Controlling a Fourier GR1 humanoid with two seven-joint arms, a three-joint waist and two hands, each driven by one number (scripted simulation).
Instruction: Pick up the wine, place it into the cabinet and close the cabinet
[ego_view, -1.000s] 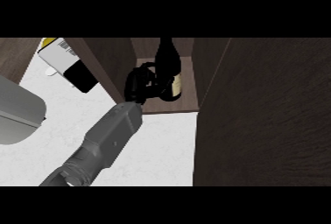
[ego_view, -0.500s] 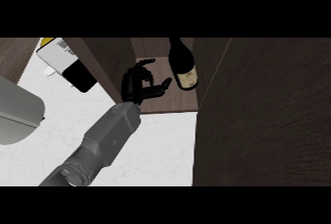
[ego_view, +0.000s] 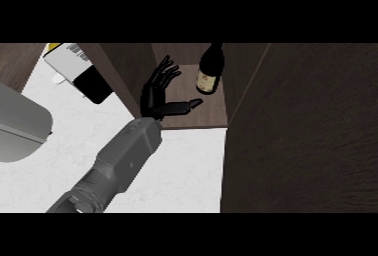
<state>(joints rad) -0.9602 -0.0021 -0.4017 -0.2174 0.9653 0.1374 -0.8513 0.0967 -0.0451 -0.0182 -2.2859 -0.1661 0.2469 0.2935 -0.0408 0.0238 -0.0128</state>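
Dark wine bottle (ego_view: 210, 70) upright inside cabinet (ego_view: 244, 85); hand (ego_view: 159, 92) open beside.

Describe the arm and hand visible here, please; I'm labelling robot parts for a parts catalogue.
One arm shows, coming in from the view's lower left: a boxy, angular grey forearm, slightly wider near the bottom edge. It ends in a black hand with slim, segmented fingers and a thumb. No cables, markings or sleeves are visible.
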